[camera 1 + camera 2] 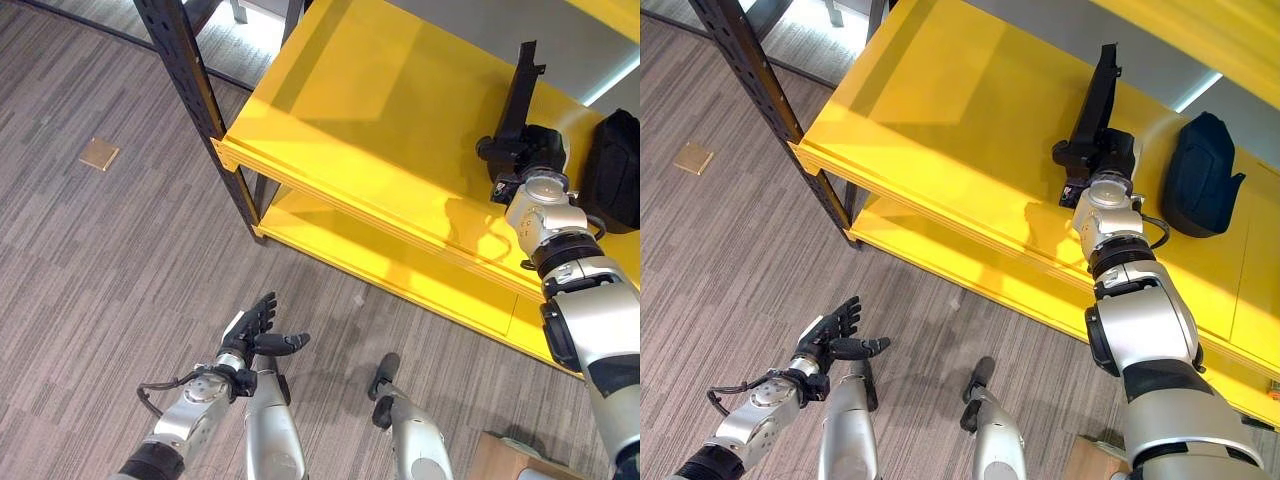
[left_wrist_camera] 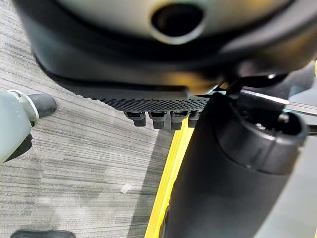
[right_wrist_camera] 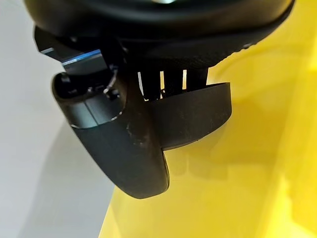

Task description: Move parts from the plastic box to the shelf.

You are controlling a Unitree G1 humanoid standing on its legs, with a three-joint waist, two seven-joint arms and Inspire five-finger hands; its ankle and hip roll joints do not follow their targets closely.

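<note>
Placement step: right hand point(image 1: 1102, 165) at upper right, fingers curled round black part point(image 1: 1095, 100) over yellow shelf point(image 1: 940, 110); next, release. Left hand point(image 1: 255, 335) relaxed, empty.

Both head eyes look steeply down, sharing the yellow shelf point(image 1: 380, 130) and carpet floor point(image 1: 90, 260); each wrist camera peers close along its own hand.

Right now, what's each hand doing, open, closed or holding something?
Left hand: open, fingers straight, holding nothing, low over the floor.
Right hand: shut on the long black part over the yellow shelf.
</note>
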